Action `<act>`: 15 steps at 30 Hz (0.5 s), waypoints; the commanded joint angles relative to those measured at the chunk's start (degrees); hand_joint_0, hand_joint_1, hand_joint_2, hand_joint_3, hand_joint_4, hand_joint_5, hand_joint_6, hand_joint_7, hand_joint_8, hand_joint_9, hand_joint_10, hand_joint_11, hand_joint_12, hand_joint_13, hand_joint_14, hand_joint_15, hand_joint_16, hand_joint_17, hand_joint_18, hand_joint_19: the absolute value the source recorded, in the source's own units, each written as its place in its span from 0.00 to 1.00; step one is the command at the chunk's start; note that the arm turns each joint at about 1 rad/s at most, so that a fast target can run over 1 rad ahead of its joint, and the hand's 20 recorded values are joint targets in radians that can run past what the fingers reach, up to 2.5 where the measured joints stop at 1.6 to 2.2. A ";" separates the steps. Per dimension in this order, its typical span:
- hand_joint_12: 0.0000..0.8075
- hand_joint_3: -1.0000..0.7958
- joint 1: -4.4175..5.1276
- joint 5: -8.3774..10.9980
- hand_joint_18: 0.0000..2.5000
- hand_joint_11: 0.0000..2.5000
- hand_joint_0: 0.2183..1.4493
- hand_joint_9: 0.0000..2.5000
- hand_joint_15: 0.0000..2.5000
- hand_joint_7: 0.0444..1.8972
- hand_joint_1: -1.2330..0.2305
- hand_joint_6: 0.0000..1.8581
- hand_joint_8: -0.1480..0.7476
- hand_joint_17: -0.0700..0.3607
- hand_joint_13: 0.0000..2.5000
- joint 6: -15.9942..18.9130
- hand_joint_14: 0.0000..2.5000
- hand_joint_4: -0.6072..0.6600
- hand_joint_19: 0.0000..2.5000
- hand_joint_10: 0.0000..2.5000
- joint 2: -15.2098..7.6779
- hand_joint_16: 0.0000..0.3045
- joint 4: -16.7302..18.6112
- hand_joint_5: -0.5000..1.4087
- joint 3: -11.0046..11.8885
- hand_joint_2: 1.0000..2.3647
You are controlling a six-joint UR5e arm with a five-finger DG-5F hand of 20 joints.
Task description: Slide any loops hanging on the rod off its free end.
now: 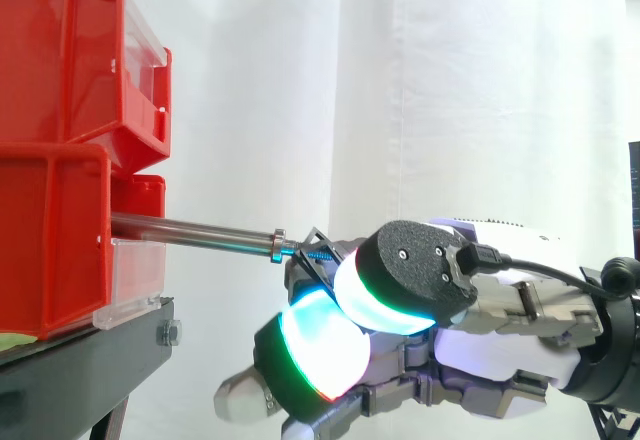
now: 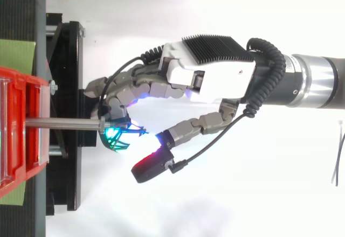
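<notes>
At the free end of the rod [image 1: 190, 228] the robot hand [image 2: 210, 78] pinches a black loop [image 1: 318, 251], apparently to pull it clear

Two bins are stacked at the scene's left, the upper bin [image 1: 60, 60] resting on the lower bin [image 1: 50, 240], and both on the stand [image 1: 90, 360]. The rod [image 1: 190, 228] runs level from the lower bin out to the right, and its free end hangs past the stand's edge. At that end (on it or just off it, I cannot tell) sits the loop [image 1: 318, 245], with the hand's [image 2: 215, 75] curled fingers [image 2: 124, 94] around it. The hand lies right of the rod. The curtain [image 1: 400, 80] hangs behind everything.
</notes>
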 commanded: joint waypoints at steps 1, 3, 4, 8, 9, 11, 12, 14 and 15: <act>0.40 0.45 -0.19 -0.66 0.23 0.08 0.33 0.28 0.00 0.64 0.44 0.40 0.49 0.41 0.18 0.02 0.00 0.62 0.16 0.00 0.31 0.15 -2.53 0.18 0.00 0.02; 0.40 0.45 -0.19 -0.66 0.23 0.08 0.33 0.28 0.00 0.64 0.44 0.40 0.49 0.41 0.18 0.02 0.00 0.62 0.16 0.00 0.31 0.15 -3.59 0.18 0.00 0.02; 0.40 0.45 -0.28 -0.66 0.23 0.08 0.33 0.27 0.00 0.64 0.44 0.40 0.49 0.41 0.18 0.02 0.00 0.62 0.16 0.00 0.48 0.15 -3.94 0.18 0.00 0.02; 0.40 0.45 -0.28 -0.48 0.23 0.08 0.33 0.27 0.00 0.64 0.44 0.40 0.49 0.41 0.18 0.02 0.00 0.62 0.16 0.00 1.54 0.15 -5.26 0.18 -0.70 0.02; 0.40 0.46 -0.28 -0.39 0.23 0.08 0.33 0.27 0.00 0.64 0.44 0.40 0.49 0.41 0.18 0.02 0.00 0.62 0.16 0.00 1.80 0.15 -5.35 0.18 -0.79 0.02; 0.40 0.46 -0.37 -0.39 0.23 0.08 0.33 0.27 0.00 0.64 0.43 0.40 0.49 0.41 0.18 0.02 0.00 0.63 0.16 0.00 2.86 0.15 -5.70 0.18 -1.85 0.02; 0.40 0.46 -0.37 -0.30 0.23 0.08 0.33 0.27 0.00 0.64 0.43 0.40 0.49 0.41 0.18 0.02 0.00 0.64 0.16 0.00 4.00 0.15 -5.52 0.18 -3.52 0.02; 0.40 0.46 -0.02 1.01 0.23 0.08 0.32 0.27 0.00 0.63 0.42 0.40 0.49 0.41 0.18 0.02 0.00 0.65 0.15 0.00 5.76 0.15 -5.52 0.18 -6.42 0.02; 0.40 0.46 0.07 1.54 0.23 0.08 0.32 0.27 0.00 0.64 0.41 0.40 0.49 0.41 0.18 0.02 0.00 0.65 0.15 0.00 6.28 0.15 -5.52 0.18 -7.03 0.01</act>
